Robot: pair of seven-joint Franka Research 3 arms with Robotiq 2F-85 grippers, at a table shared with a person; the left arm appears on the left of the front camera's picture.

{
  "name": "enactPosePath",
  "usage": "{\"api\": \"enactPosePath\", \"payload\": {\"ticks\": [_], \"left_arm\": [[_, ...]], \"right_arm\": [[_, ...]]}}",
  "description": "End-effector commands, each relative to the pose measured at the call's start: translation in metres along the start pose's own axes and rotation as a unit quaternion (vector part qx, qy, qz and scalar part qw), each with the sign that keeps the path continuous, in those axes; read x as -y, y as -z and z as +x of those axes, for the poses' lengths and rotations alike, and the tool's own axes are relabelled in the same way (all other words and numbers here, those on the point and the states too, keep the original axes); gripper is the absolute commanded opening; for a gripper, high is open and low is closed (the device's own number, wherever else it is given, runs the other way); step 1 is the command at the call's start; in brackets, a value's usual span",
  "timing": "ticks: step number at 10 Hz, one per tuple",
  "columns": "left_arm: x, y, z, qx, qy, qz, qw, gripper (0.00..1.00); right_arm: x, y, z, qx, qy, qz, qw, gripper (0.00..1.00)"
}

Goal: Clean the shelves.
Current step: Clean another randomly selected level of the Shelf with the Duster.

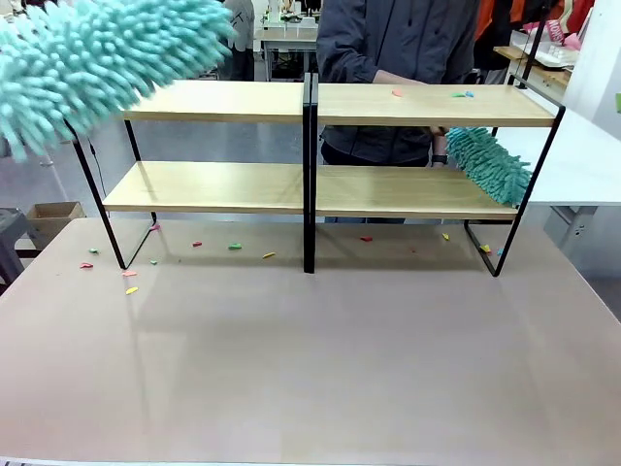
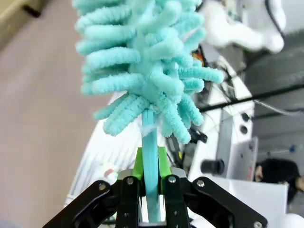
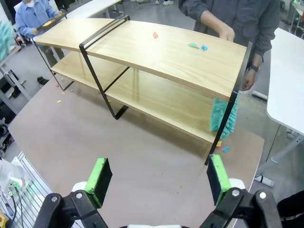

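**Shelves at the far table edge; one gripper clamped on a duster, the other spread**

Front view: The shelves [image 1: 223,100] stand across the far half of the table [image 1: 310,369], and the whole near half is open surface. A blurred teal duster [image 1: 87,58] fills the upper left, overlapping the top board's left end; contact cannot be told. A second teal duster [image 1: 490,163] lies at the lower board's right end. Coloured scraps [image 1: 234,247] dot the table under the lower boards.

Left wrist view: The left gripper [image 2: 151,164] is pressed together on the teal duster's thin handle, with the head directly above.

Right wrist view: The right gripper [image 3: 158,178] is spread wide with nothing between its pads, above bare table in front of the shelves. A person's hand [image 3: 227,34] rests at the top board's far edge.
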State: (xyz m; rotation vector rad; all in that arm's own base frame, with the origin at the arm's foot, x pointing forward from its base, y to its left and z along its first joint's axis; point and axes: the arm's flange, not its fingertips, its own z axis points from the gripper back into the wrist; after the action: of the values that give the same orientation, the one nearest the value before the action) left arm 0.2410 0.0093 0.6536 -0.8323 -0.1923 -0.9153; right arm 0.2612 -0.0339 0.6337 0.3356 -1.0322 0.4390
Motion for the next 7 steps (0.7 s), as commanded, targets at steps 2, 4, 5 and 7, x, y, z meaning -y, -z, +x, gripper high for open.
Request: {"api": "enactPosePath", "payload": {"ticks": [2,4,5,7], "left_arm": [[0.014,0.047,0.011,-0.078,0.036,-0.024,0.996,0.12],[-0.012,0.019,0.008,-0.040,-0.015,-0.022,0.999,0.12],[-0.025,-0.002,-0.004,-0.019,-0.041,-0.017,0.999,0.12],[-0.032,-0.001,-0.022,-0.023,-0.069,-0.017,0.997,0.12]], "right_arm": [[0.000,0.001,0.000,0.001,0.000,0.002,1.000,1.00],[0.000,0.001,0.000,0.001,0.000,0.002,1.000,1.00],[0.000,0.001,0.000,0.001,0.000,0.002,1.000,1.00],[0.000,0.001,0.000,0.001,0.000,0.002,1.000,1.00]]}}
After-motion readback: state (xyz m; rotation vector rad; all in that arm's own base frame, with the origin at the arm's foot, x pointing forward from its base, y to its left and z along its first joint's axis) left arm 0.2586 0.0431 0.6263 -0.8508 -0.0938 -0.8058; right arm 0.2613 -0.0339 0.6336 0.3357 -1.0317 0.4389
